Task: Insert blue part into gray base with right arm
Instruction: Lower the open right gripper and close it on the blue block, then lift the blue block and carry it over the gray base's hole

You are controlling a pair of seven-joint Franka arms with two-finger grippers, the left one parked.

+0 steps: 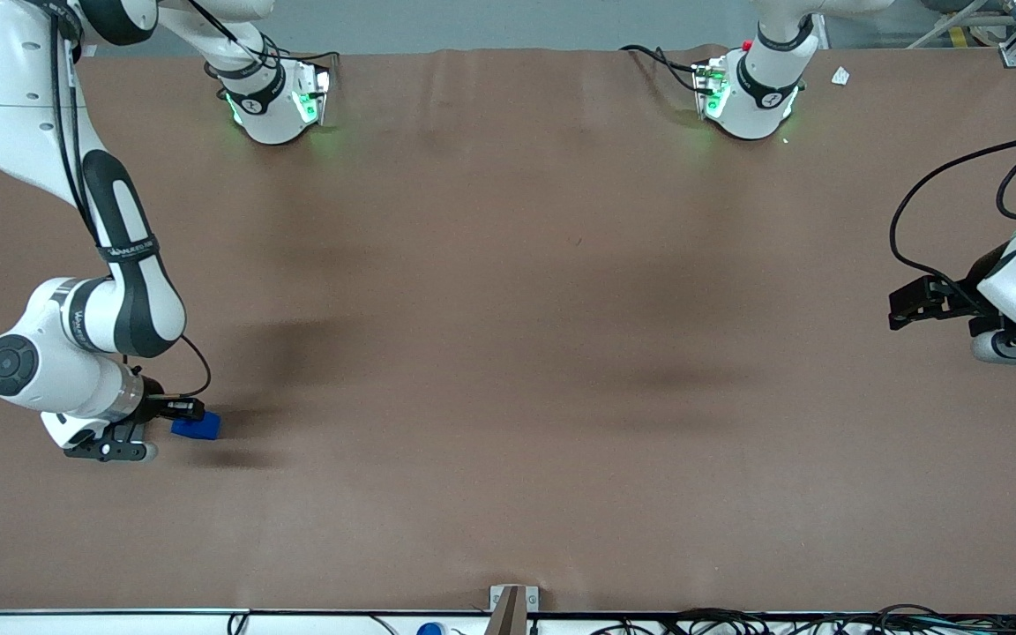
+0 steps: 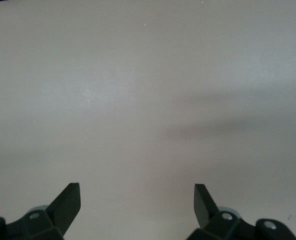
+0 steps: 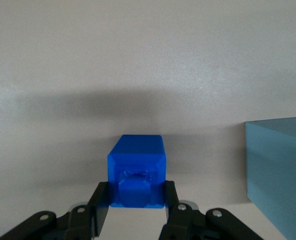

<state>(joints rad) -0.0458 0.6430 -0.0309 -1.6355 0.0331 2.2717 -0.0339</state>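
Clamping the blue block (image 3: 135, 170) on two sides, the pincer (image 3: 136, 207) of the right arm (image 1: 124, 265) is seen about half open, one finger (image 3: 98, 202) pressed against each flank of the block. The block is held low over the brown bench (image 1: 526, 309); the block does not touch the bench. In the front view the block (image 1: 197, 427) is located at the working arm's end of the bench, nearer the front edge than the middle, with a dark shadow cast on the surface just beside it. In the right wrist view a pale blue-gray cube (image 3: 280, 172) is observed standing on the bench beside the block and clear of it; only part of it is shown, and only a little of its top can be seen. The cube is hidden in the front view.
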